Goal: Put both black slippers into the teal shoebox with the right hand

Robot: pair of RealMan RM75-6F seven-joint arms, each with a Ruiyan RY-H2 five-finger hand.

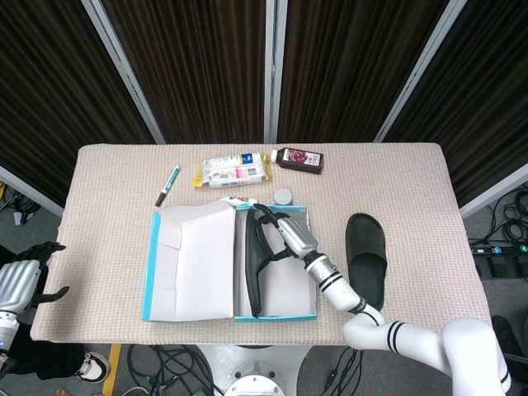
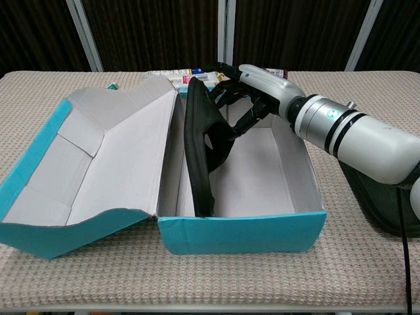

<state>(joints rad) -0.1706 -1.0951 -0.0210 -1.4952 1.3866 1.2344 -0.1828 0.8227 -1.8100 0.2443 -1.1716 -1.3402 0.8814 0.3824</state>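
One black slipper (image 2: 199, 147) stands on its edge inside the teal shoebox (image 2: 243, 230), a little clear of the box's left wall; it is also visible in the head view (image 1: 253, 266). My right hand (image 2: 244, 92) reaches into the box from the right and grips the slipper by its strap; the head view shows the right hand (image 1: 286, 233) over the box's far end. The second black slipper (image 1: 367, 260) lies sole down on the table to the right of the box, its edge showing in the chest view (image 2: 387, 207). My left hand (image 1: 31, 282) hangs off the table's left edge with nothing in it.
The box's lid (image 2: 79, 164) lies open to the left. Behind the box are a green marker (image 1: 168, 185), a wipes packet (image 1: 233, 171), a dark bottle (image 1: 299, 159) and a small grey cap (image 1: 283, 196).
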